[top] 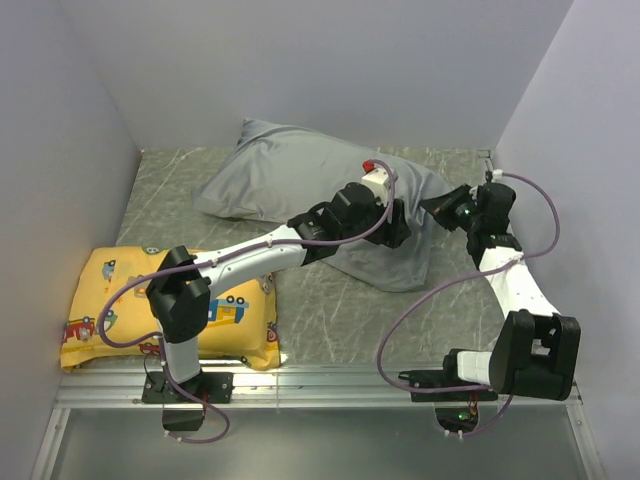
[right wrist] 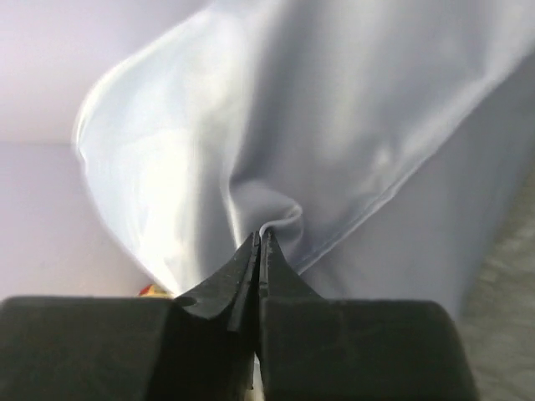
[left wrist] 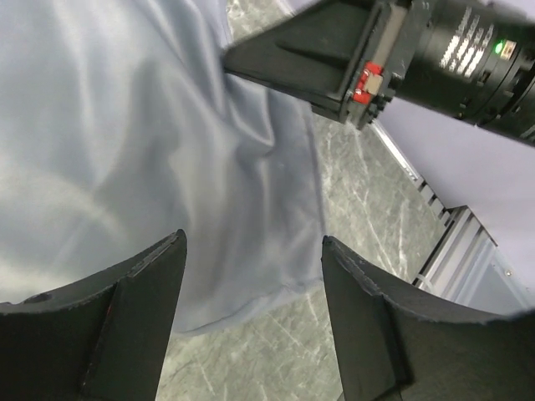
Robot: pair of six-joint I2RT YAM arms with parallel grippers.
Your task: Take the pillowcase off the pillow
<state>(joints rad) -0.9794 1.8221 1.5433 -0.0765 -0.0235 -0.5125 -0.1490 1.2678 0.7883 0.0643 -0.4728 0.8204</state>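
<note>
The grey pillowcase point(top: 290, 170) lies plump across the back of the table; the pillow is hidden inside it. My left gripper point(top: 396, 226) hovers open over the case's loose front right corner. In the left wrist view its fingers straddle the hem point(left wrist: 251, 242), with grey fabric point(left wrist: 125, 125) and bare tabletop between them. My right gripper point(top: 436, 206) comes in from the right, shut on a small pucker of the pillowcase point(right wrist: 334, 109) at its tips point(right wrist: 261, 236). The left wrist view shows it too point(left wrist: 230, 57), against the cloth's edge.
A yellow cushion point(top: 170, 305) printed with cartoon vehicles lies at the front left, beside the left arm's base. Grey walls close in the left, back and right. A metal rail point(top: 320, 380) runs along the front edge. Marbled tabletop point(top: 320, 310) shows in the middle.
</note>
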